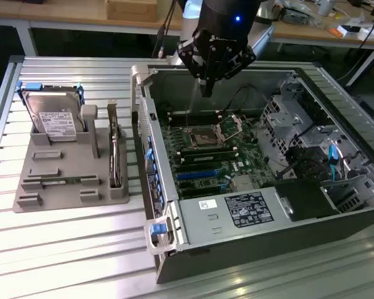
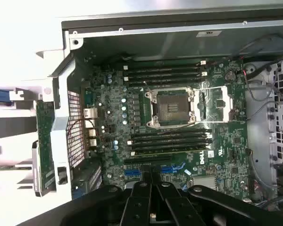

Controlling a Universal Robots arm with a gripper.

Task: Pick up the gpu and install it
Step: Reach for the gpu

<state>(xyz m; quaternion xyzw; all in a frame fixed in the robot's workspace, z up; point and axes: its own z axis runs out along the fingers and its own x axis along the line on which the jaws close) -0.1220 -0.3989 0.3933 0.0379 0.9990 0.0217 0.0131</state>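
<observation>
1. A ribbed metal table carries an open computer case and a grey rack
2. The gpu stands upright in that rack
3. The gripper hangs above the motherboard, closed and empty
4. Pick-up seems unstarted; it needs opened jaws at the gpu's top edge

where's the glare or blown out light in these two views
Exterior view: soft glare streaks on the slatted table, a blue light glowing on the arm. Wrist view: the area outside the computer case is washed out white; the motherboard inside is evenly lit.
</observation>
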